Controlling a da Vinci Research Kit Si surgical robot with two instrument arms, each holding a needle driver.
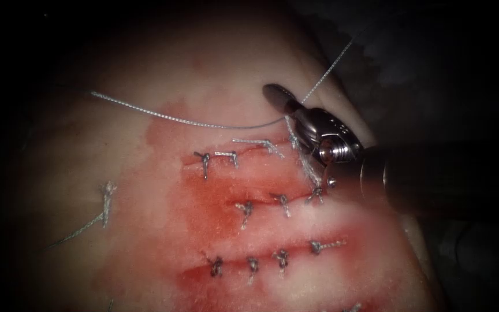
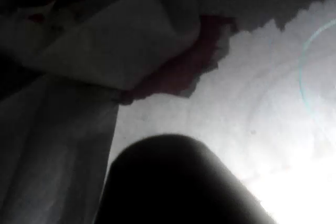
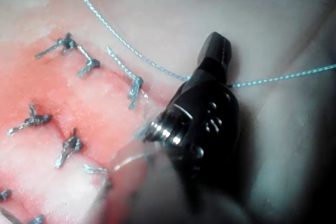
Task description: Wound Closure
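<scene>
Thread (image 1: 192, 120) runs through the right tool's (image 1: 281, 99) closed fingers.

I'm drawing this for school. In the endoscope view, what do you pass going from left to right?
Loose cut end of thread → tied stitch at the left end of the upper cut → right arm's hand, shut on the long thread, at the cut's right end.

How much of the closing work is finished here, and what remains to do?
Done: three rows of knotted stitches cross the cuts in the tissue. In hand: the right tool has its jaws shut on the thread, which runs across them near the upper cut's right end. Left: the thread is uncut; I cannot make out the needle.
</scene>
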